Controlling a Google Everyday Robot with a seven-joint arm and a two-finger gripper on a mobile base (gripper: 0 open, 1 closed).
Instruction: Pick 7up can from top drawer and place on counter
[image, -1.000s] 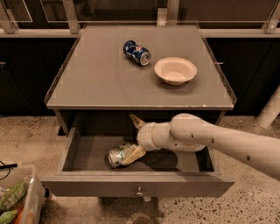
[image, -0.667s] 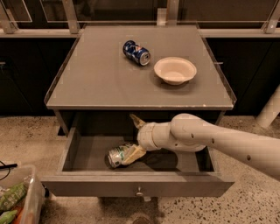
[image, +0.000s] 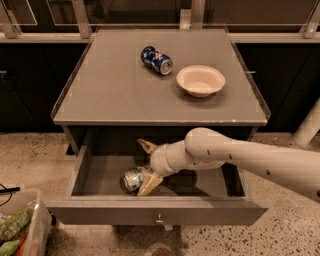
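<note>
Reaching for the grasp seems the step in hand, as the gripper (image: 148, 166) sits inside the top drawer (image: 155, 212), jaws spread wide, with the 7up can (image: 133, 178) on its side at its 8 o'clock, so next it likely must centre, close, then lift to the counter (image: 115, 95) at 12 o'clock

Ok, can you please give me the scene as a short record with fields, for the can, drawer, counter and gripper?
top drawer: pulled open
7up can: lying on its side inside the drawer
gripper: open, down in the drawer, one finger beside the can
counter: holds a blue soda can, lying, and a white bowl
</note>
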